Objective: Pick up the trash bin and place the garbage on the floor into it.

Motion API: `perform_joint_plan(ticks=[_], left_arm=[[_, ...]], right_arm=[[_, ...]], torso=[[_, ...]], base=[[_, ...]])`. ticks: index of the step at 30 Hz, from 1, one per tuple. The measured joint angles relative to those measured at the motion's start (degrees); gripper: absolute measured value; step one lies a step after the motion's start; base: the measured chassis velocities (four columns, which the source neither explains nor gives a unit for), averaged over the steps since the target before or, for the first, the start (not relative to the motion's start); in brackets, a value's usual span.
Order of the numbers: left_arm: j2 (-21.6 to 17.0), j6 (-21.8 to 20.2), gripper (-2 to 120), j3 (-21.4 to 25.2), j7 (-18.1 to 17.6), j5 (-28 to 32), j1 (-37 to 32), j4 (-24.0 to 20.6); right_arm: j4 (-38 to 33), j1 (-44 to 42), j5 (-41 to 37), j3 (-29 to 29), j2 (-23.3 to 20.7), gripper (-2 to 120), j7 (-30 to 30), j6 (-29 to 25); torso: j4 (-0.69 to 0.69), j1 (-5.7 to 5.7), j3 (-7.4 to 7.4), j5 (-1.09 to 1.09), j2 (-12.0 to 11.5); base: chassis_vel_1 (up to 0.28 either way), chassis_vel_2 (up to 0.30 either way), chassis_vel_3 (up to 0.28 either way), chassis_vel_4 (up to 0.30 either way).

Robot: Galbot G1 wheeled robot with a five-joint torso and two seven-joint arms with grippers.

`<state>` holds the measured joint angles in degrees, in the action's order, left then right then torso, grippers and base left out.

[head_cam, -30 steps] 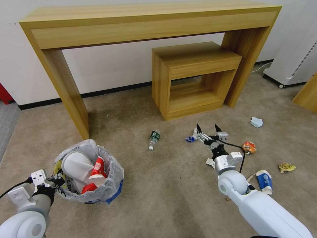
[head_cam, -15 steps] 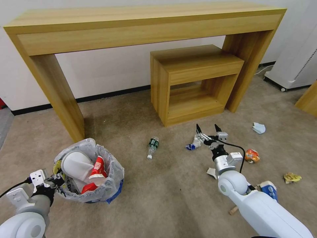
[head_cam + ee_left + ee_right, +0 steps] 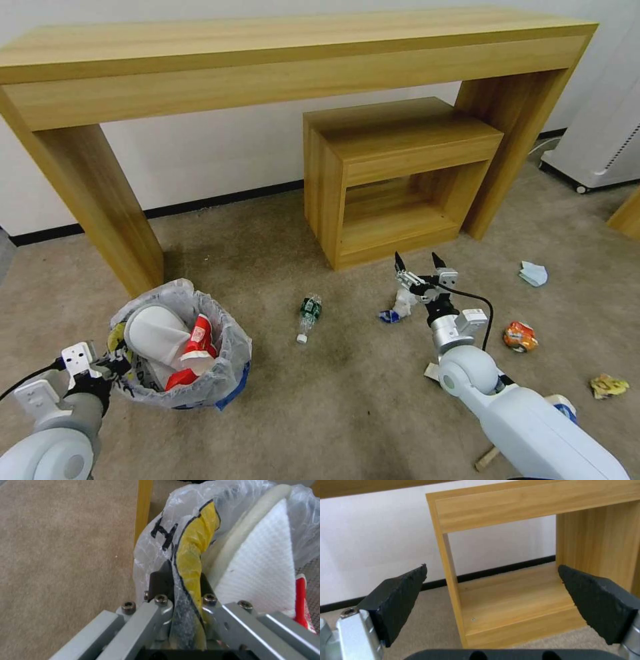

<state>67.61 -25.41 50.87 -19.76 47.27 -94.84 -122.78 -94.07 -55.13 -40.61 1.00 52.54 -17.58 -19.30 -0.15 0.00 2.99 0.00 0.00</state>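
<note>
Left claw (image 3: 115,365) pinches trash bin (image 3: 223,373) rim; right claw (image 3: 419,261) spread

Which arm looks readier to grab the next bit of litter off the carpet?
The right. Its claw is open and empty above the crumpled white and blue paper, while the left claw is shut on the trash bin rim.

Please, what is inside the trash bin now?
Inside the trash bin, held at its rim by the left pincer, lie a white slipper and a red wrapper. Anything deeper is covered by these.
</note>
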Motion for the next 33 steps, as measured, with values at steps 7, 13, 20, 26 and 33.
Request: perform_joint_plan(ticks=[7,13,20,26,33], left_arm=[[-0.05,0.02,3,-0.30,0.02,-0.04,0.43,0.55],[-0.10,0.01,3,-0.53,0.02,-0.11,0.47,0.75],[0.13,0.02,3,-0.84,0.02,-0.47,0.65,0.92],[0.68,0.24,3,-1.04,0.14,-1.03,0.64,0.95],[1.30,0.29,3,-0.77,0.18,-1.28,0.20,0.24]], right_arm=[[1.06,0.38,2.06,1.04,0.54,100,0.23,-1.37],[0.76,0.65,1.98,1.73,0.64,100,-1.70,0.44],[-1.62,1.01,-0.33,1.78,0.05,100,-4.32,4.35],[-4.25,1.93,-6.95,3.05,-0.55,100,-6.37,10.00],[-3.82,6.67,-13.25,9.29,0.67,100,-9.74,13.65]], torso=[[-0.01,0.00,0.00,-0.01,0.00],[0.00,0.00,-0.01,0.00,0.00],[-0.01,0.00,-0.01,0.00,0.00],[-0.02,0.00,-0.01,0.00,0.00],[0.00,0.00,-0.01,-0.01,0.00]], base=[[-0.052,0.054,0.036,-0.049],[0.000,0.000,0.000,0.000],[0.000,0.000,0.000,0.000],[0.000,0.000,0.000,0.000],[0.000,0.000,0.000,0.000]])
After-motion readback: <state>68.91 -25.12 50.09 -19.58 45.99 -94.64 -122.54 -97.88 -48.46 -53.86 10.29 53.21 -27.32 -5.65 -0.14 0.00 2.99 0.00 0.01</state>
